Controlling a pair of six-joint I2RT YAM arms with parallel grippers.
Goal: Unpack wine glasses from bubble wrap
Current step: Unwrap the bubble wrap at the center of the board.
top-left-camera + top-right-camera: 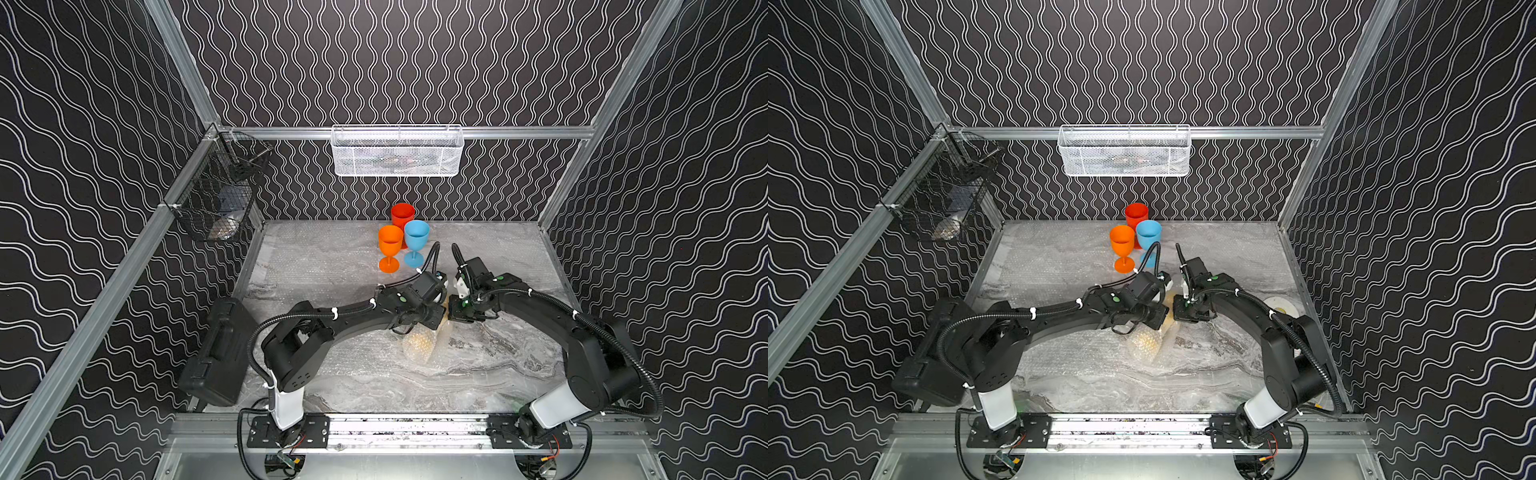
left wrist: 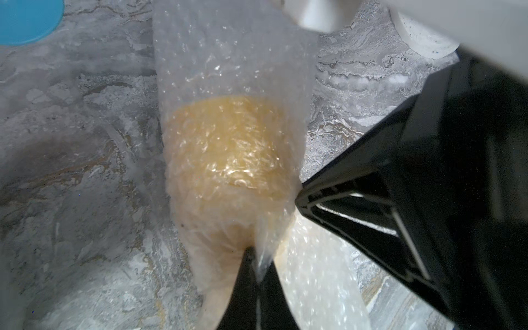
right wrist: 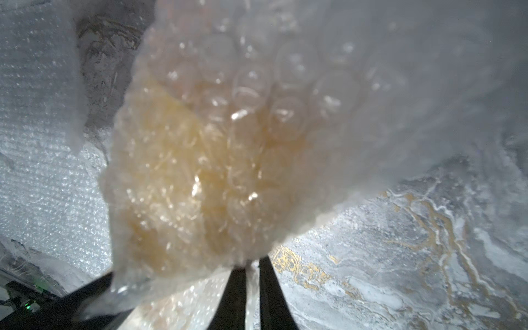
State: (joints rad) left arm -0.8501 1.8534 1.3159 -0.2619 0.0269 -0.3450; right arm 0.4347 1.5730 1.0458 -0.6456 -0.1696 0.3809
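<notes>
Left wrist view: left gripper [image 2: 255, 257] pinching clear dimpled bubble wrap tube [image 2: 228, 51], yellow plastic stemmed goblet [image 2: 228, 143] blurred inside, mid-table between both arms, right gripper [image 3: 253, 264] pinches same wrap. Risk: opposing pulls slip thin film, goblet tumbles onto grey marbled tabletop [image 2: 71, 143]

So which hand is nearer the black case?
Left. The left hand, shut on the bubble wrap, is toward the black case; the right hand grips it just beyond.
</notes>
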